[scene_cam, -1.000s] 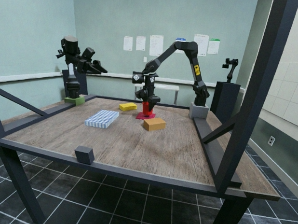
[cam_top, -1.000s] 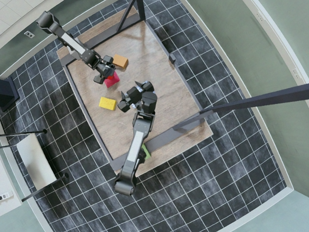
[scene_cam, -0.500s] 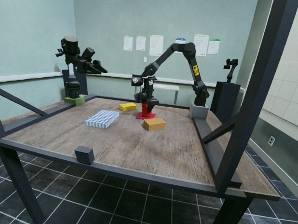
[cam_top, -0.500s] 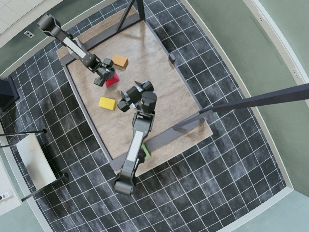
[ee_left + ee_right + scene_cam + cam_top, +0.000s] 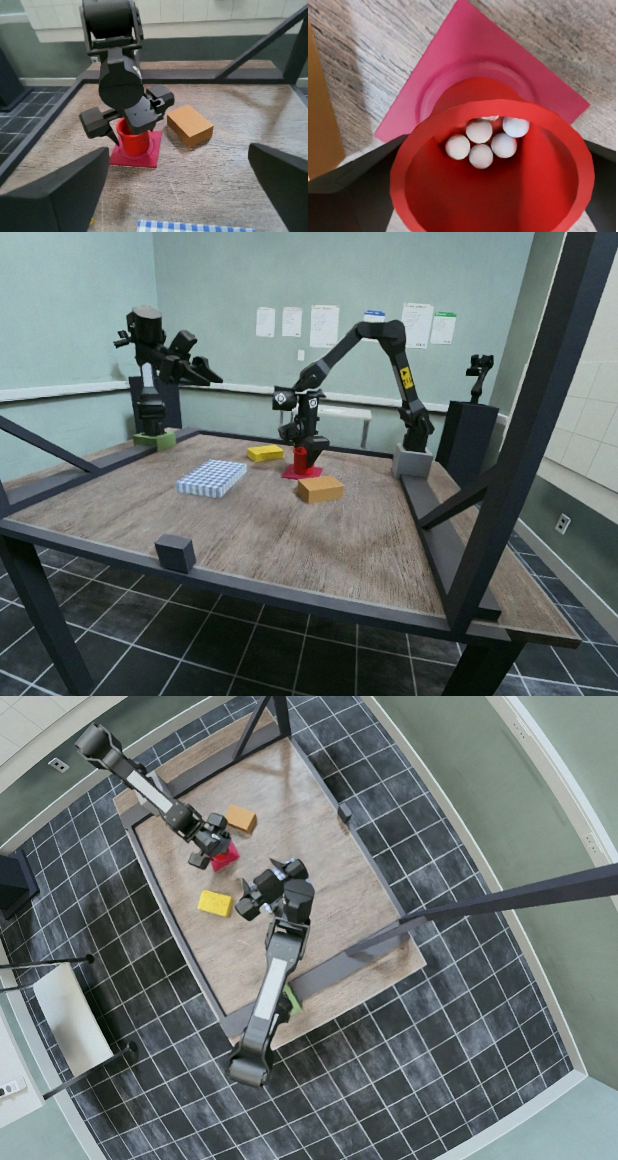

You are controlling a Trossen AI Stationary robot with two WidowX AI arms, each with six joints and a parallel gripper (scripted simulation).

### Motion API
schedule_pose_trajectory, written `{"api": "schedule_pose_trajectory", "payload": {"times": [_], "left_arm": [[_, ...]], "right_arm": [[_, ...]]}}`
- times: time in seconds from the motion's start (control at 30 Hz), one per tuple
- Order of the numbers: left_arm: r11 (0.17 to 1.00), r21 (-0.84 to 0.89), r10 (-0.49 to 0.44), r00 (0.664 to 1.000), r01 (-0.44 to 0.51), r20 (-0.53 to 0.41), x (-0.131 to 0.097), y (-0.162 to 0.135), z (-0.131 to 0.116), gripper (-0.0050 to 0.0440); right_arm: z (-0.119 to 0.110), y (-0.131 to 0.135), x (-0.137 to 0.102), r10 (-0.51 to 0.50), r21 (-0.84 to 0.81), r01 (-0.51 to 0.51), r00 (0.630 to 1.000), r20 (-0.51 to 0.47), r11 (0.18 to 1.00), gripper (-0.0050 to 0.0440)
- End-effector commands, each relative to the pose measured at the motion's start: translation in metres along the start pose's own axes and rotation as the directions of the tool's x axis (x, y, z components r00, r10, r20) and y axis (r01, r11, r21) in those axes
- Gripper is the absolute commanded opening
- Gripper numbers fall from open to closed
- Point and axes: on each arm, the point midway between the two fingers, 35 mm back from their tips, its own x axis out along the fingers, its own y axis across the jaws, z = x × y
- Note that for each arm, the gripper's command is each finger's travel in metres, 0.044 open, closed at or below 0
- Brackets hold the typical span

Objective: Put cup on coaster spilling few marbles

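The red cup point(image 5: 220, 856) point(image 5: 300, 463) point(image 5: 135, 143) point(image 5: 458, 187) stands upright on the pink coaster point(image 5: 232, 859) point(image 5: 289, 475) point(image 5: 120, 159) point(image 5: 473, 40), its long axis vertical, between the open fingers of the right end effector point(image 5: 212, 852) point(image 5: 303, 460) point(image 5: 135, 137) point(image 5: 482, 140). The right arm is much the nearer; the left end effector point(image 5: 258, 871) point(image 5: 214, 381) point(image 5: 177, 152), also open and holding nothing, hangs well apart above the surface point(image 5: 325, 861) point(image 5: 250, 532) point(image 5: 200, 185). One finger flanks each side of the cup, though whether either touches the wall cannot be told. Five white marbles point(image 5: 479, 131) show inside. The base appears to lie within the coaster's raised ring, and the placing looks all but complete. The coming move is probably a retreat along the cup's upright axis, fingers wide; a sideways drift could catch the rim, tip the marbles out or drag the coaster. The orange block point(image 5: 240, 817) point(image 5: 320, 491) point(image 5: 189, 124) point(image 5: 320, 110) sits near the coaster, apart from it.

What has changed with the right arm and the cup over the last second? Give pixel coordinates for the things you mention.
The right gripper point(image 5: 215, 848) point(image 5: 303, 457) point(image 5: 135, 137) point(image 5: 482, 140) was already down around the cup point(image 5: 221, 857) point(image 5: 300, 460) point(image 5: 135, 143) point(image 5: 493, 200) and now stands open; I can't tell whether it let go in that time. The left gripper point(image 5: 258, 871) point(image 5: 214, 381) point(image 5: 177, 152), coaster point(image 5: 232, 855) point(image 5: 289, 475) point(image 5: 152, 159) point(image 5: 458, 40), orange block point(image 5: 240, 817) point(image 5: 321, 489) point(image 5: 190, 124) point(image 5: 320, 110) and yellow sponge point(image 5: 215, 903) point(image 5: 265, 453) point(image 5: 91, 221) look unmoved.
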Motion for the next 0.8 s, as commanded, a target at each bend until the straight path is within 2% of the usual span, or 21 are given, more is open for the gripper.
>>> {"api": "schedule_pose_trajectory", "payload": {"times": [0.0, 0.23, 0.4, 0.5, 0.63, 0.77], "left_arm": [[1.0, -0.019, -0.007, 1.0, 0.007, 0.015, -0.004, 0.0, 0.008, 0.04], [1.0, -0.019, -0.007, 1.0, 0.007, 0.015, -0.004, 0.0, 0.008, 0.04], [1.0, -0.019, -0.007, 1.0, 0.007, 0.015, -0.004, 0.0, 0.008, 0.04], [1.0, -0.019, -0.007, 1.0, 0.007, 0.015, -0.004, 0.0, 0.008, 0.04], [1.0, -0.019, -0.007, 1.0, 0.007, 0.015, -0.004, 0.0, 0.008, 0.04], [1.0, -0.019, -0.007, 1.0, 0.007, 0.015, -0.004, 0.0, 0.008, 0.04]], "right_arm": [[0.012, -0.003, -0.023, -0.014, -0.004, 0.014, 0.998, 0.059, 1.0, 0.04], [0.011, -0.003, -0.037, -0.014, -0.004, 0.014, 0.998, 0.059, 1.0, 0.04], [0.009, -0.003, -0.069, -0.014, -0.003, 0.014, 0.998, 0.059, 1.0, 0.04], [0.009, -0.003, -0.075, -0.014, -0.003, 0.014, 0.998, 0.059, 1.0, 0.04], [0.001, -0.001, -0.072, -0.014, 0.022, 0.013, 0.998, 0.057, 1.0, 0.04], [-0.005, -0.002, -0.079, -0.04, 0.097, 0.027, 0.991, 0.131, 0.995, 0.04]]}}
